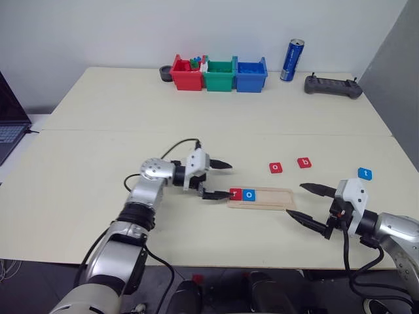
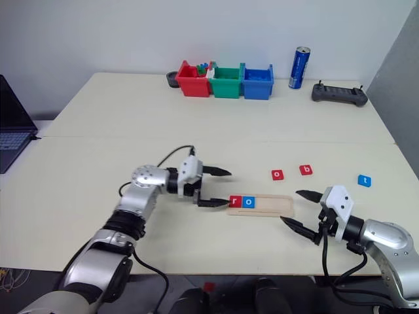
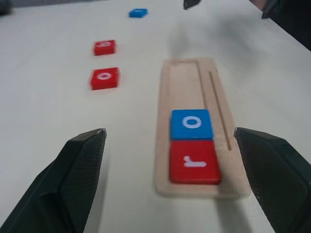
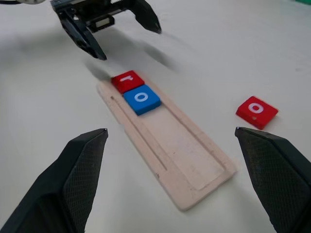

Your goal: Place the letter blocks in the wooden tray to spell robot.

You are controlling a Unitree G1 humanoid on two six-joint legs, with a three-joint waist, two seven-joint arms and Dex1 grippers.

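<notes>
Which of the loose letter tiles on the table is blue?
The t tile, nearest the right gripper. The two other loose tiles, the o and the b, are red.

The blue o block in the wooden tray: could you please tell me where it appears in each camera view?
Left eye view: blue o block, second slot from the wooden tray's left end.
Right eye view, same slot.
Left wrist view, just beyond the red r block.
Right wrist view, next to the r.
Shared landmark: the red r block at the tray's end.
</notes>
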